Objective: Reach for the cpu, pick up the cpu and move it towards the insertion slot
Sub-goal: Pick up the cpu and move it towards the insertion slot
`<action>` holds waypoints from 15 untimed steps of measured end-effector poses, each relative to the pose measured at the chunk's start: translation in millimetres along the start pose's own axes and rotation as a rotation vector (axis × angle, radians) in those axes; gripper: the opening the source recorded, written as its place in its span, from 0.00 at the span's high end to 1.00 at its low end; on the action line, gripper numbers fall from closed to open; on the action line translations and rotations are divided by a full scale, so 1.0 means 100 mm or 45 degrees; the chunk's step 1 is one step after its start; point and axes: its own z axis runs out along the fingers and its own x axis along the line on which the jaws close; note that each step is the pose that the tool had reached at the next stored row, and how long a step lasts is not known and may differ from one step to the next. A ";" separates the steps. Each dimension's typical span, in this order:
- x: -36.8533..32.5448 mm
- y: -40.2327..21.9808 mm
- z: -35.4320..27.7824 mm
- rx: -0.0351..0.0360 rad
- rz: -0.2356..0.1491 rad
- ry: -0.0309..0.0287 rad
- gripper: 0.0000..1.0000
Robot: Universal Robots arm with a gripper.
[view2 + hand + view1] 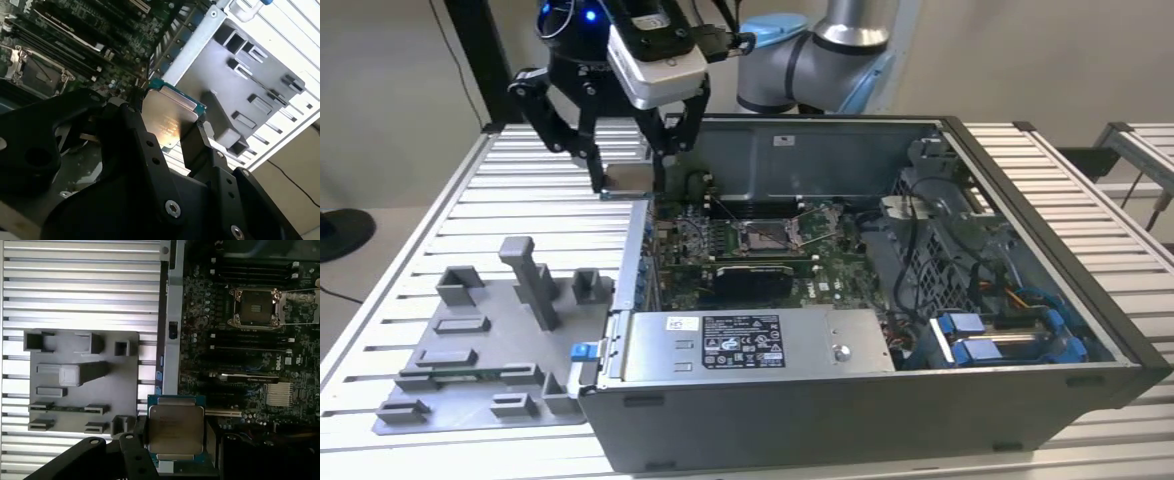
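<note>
The open computer case is seen below and to one side of the gripper, on a slatted metal table. Inside it lies the green motherboard. The grey fixture plate with its plastic blocks rests on the table outside the case wall, well away from the gripper in the exterior view.

The insertion slot, with its metal frame and dark centre, is set in the motherboard. It is also seen in the first wrist view and in the second wrist view, apart from the gripper and not yet beneath it.

The cpu is held in the gripper: the jaws are closed on its opposite edges, the black fingers pressing both sides, and the silvery top is left exposed between them in both wrist views. It is carried clear of the table, just at the case wall.

Several risks may be judged from here. The chip is gripped only by thin edges, so slip or tilt could be caused by any jolt. The case wall lies close under the gripper, and a low path could bring the chip or fingers against it. A tilted chip could be set wrongly against the slot's delicate contacts.
</note>
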 end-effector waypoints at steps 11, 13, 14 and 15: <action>-0.448 -0.008 -0.005 -0.0001 0.000 0.0012 1.00; -0.530 -0.009 -0.005 -0.0001 0.000 0.0014 1.00; -0.568 -0.010 -0.006 -0.0001 0.000 0.0015 1.00; -0.609 -0.011 -0.006 -0.0001 0.000 0.0015 1.00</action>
